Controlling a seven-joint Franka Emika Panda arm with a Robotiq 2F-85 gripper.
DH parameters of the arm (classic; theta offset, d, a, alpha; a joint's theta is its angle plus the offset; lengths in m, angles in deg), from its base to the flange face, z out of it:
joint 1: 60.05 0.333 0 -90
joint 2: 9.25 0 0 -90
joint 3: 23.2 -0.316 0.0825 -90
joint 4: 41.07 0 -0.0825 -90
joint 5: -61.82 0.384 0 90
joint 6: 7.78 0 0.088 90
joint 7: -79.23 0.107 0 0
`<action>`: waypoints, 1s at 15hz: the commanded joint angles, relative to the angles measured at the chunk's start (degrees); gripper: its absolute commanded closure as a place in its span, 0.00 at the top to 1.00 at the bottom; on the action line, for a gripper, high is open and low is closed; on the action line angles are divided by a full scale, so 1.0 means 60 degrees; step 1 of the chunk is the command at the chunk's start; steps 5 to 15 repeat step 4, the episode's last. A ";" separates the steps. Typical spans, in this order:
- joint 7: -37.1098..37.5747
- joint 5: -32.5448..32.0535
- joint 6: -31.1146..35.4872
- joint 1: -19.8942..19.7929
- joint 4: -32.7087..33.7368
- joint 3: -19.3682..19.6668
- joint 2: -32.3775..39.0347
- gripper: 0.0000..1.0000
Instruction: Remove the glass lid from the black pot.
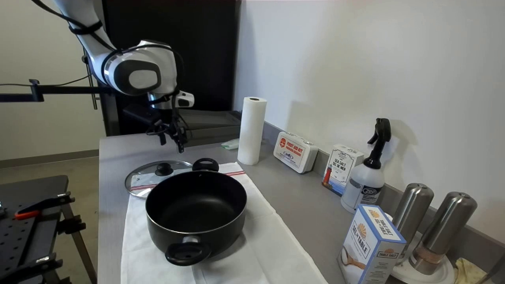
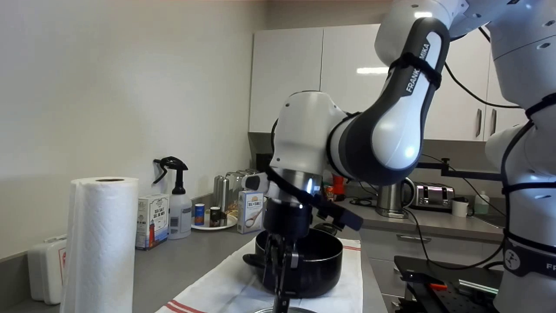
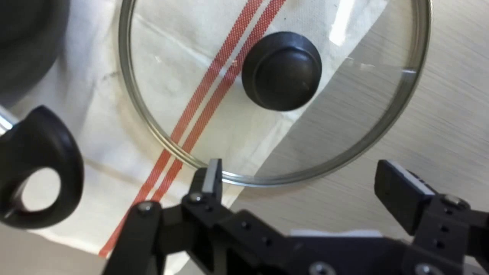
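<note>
Reading my gripper as spread, nothing held; glass lid lies just beside the black pot, part on towel, part over surface. Probably stiff, slick, breakable: I'd pinch its knob.

One pot, one lid
</note>
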 commanded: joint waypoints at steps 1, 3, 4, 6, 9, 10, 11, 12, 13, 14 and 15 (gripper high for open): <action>-0.0570 0.0805 -0.0452 -0.0216 -0.0601 -0.0394 -0.1567 1.00; -0.0943 0.1329 -0.0569 -0.0208 -0.0722 -0.0435 -0.2087 1.00; -0.1097 0.1549 -0.0596 -0.0158 -0.0793 -0.0390 -0.2333 1.00; -0.1097 0.1549 -0.0596 -0.0158 -0.0793 -0.0390 -0.2333 1.00; -0.1097 0.1549 -0.0596 -0.0158 -0.0793 -0.0390 -0.2333 1.00; -0.1097 0.1549 -0.0596 -0.0158 -0.0793 -0.0390 -0.2333 1.00; -0.1097 0.1549 -0.0596 -0.0158 -0.0793 -0.0390 -0.2333 1.00; -0.1097 0.1549 -0.0596 -0.0158 -0.0793 -0.0390 -0.2333 1.00; -0.1097 0.1549 -0.0596 -0.0158 -0.0793 -0.0390 -0.2333 1.00; -0.1097 0.1549 -0.0596 -0.0158 -0.0793 -0.0390 -0.2333 1.00; -0.1097 0.1549 -0.0596 -0.0158 -0.0793 -0.0390 -0.2333 1.00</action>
